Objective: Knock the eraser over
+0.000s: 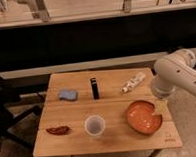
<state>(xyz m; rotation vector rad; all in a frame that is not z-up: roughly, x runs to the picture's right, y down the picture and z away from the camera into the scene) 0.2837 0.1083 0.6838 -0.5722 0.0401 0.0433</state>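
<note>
On the wooden worktop the black eraser stands upright near the back middle. A light-blue sponge lies to its left, a crumpled white packet to its right. Nearer the front sit a dark red pepper, a clear cup and an orange plate. The white arm comes in from the right; its claw seems to hang over the plate's right rim, well apart from the eraser.

No legible txt anywhere. Small dark mark at front-right corner of table, poss. a logo, can't be read. White packet shows print specks, illegible. Gripper, by orange bowl right rim, carries no readable marking.
</note>
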